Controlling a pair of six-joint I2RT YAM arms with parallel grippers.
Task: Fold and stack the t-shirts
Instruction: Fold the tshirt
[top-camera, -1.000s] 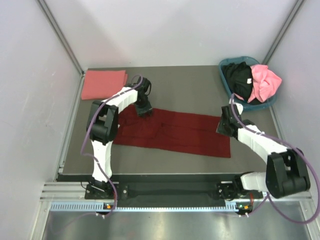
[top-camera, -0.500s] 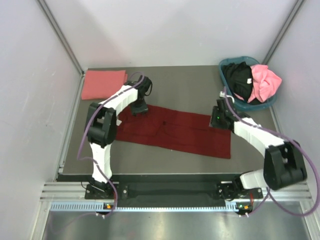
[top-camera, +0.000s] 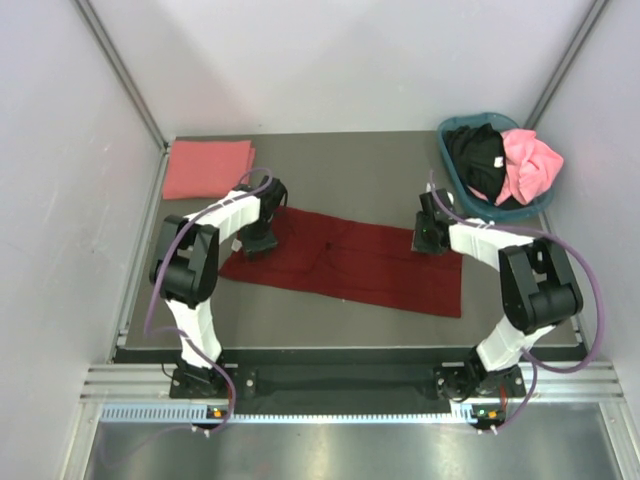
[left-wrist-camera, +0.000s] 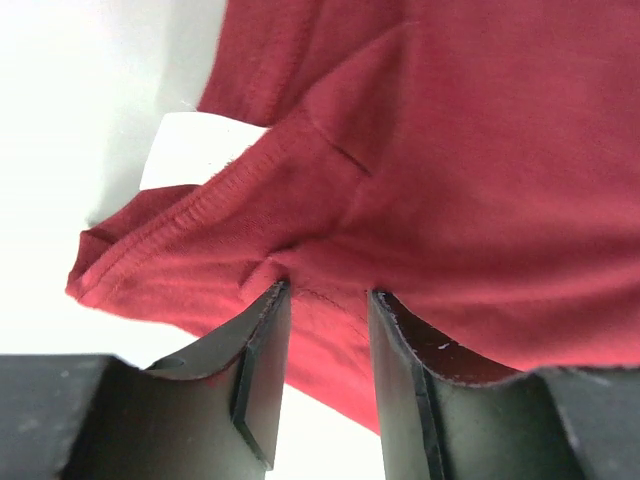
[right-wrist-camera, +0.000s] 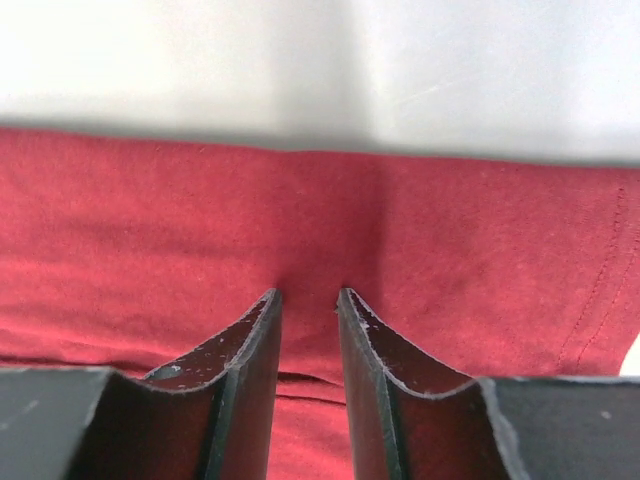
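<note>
The dark maroon t-shirt (top-camera: 350, 265) lies spread on the bench (top-camera: 350, 170), left of the teal basket (top-camera: 446, 150) and nearer the arm bases. The left pincer (left-wrist-camera: 325, 292) grips bunched cloth at the end farthest from the basket. The right pincer (right-wrist-camera: 308, 295) clamps the edge at the end beside the basket.

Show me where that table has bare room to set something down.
Bare: the back strip between the salmon-pink shirt and the basket, and the front strip before the maroon shirt. Crowded: the middle, under the left gripper and right gripper.
</note>
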